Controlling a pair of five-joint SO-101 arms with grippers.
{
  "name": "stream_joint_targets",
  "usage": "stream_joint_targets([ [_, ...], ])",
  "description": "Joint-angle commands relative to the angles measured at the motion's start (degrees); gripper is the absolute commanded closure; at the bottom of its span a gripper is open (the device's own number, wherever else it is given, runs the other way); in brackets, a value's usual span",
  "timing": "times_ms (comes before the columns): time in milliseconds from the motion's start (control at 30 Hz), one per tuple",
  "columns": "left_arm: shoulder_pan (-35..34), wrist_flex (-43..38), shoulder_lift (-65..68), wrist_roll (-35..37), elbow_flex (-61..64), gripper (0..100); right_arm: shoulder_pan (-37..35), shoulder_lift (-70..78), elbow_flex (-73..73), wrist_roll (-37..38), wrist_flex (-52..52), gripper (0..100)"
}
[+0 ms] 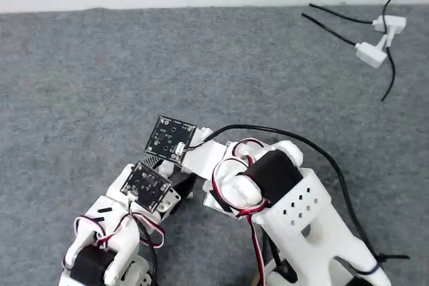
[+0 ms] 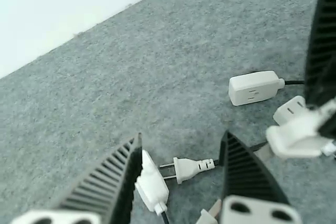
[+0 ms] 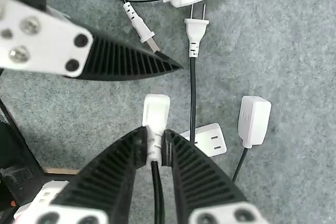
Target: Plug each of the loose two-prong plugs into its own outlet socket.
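**1 claw clamped, 1 spread over a plug**

Grips a white connector (image 3: 156,109) in the right claw (image 3: 155,131), fingers tight on both its sides, black cord running back between them. Straddles a 2-prong plug (image 2: 184,169) with the left claw (image 2: 181,137), fingers wide apart, the plug flat on the grey carpet (image 2: 131,66), prongs toward a white socket (image 2: 152,184) just beside 1 finger. Near these, on the carpet: 2 more sockets (image 2: 253,87) side by side, plus a 2nd loose plug (image 3: 139,24). Well apart, toward the far wall: 2 white cord ends (image 1: 371,53).

White plug (image 3: 156,115) between black jaws
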Motion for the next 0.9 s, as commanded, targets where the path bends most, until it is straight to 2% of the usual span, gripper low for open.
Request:
stream_joint_targets([
  [0,0.09,0.09,-0.35,-0.35,-2.86,76,-0.40,-1.19,-0.18,-0.62,1.27,99.0],
  [167,7.74,0.18,-0.35,-0.35,-0.66,76,-0.40,-1.10,-0.18,-0.70,0.04,99.0],
  [267,9.85,0.18,-0.35,-0.35,-0.04,76,-0.48,-1.10,-0.18,-0.70,-0.22,99.0],
  [700,9.58,0.26,-0.35,-0.35,-0.04,76,-4.18,-1.10,-0.26,-2.55,-1.01,99.0],
  [867,4.48,0.09,-0.35,-0.35,-0.04,76,-4.09,-1.36,-0.18,-2.46,-0.31,99.0],
])
